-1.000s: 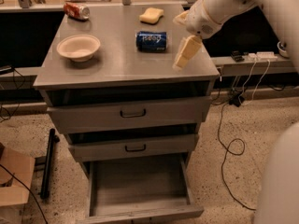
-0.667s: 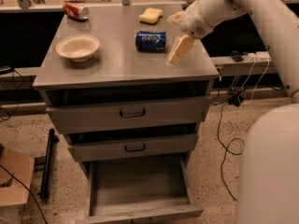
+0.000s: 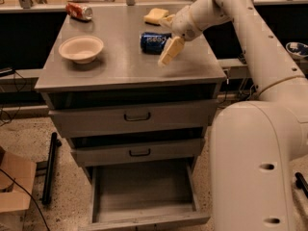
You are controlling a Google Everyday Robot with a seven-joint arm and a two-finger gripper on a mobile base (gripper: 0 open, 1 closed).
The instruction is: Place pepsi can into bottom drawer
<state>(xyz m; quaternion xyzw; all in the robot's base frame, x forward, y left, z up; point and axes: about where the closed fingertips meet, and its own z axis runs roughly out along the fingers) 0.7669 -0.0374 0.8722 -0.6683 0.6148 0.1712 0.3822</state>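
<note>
The pepsi can [image 3: 153, 41], dark blue, lies on its side on the grey cabinet top [image 3: 120, 66], right of the middle. My gripper [image 3: 168, 35] is at the can's right end, open. One cream finger [image 3: 171, 51] hangs in front of the can and the other [image 3: 167, 19] sits behind it. The can is not held. The bottom drawer [image 3: 144, 196] is pulled out at the foot of the cabinet, a shallow grey tray with nothing in it.
A cream bowl [image 3: 81, 48] sits at the top's left. A red-orange can [image 3: 79, 11] lies at the back left and a yellow sponge [image 3: 156, 15] at the back. The two upper drawers [image 3: 137, 115] are shut. My white arm reaches in at the right of the cabinet. A cardboard box [image 3: 14, 184] and black pole [image 3: 50, 170] lie at left.
My gripper has moved left along the cabinet top and now has a finger on either side of the can's right end. The can has not moved.
</note>
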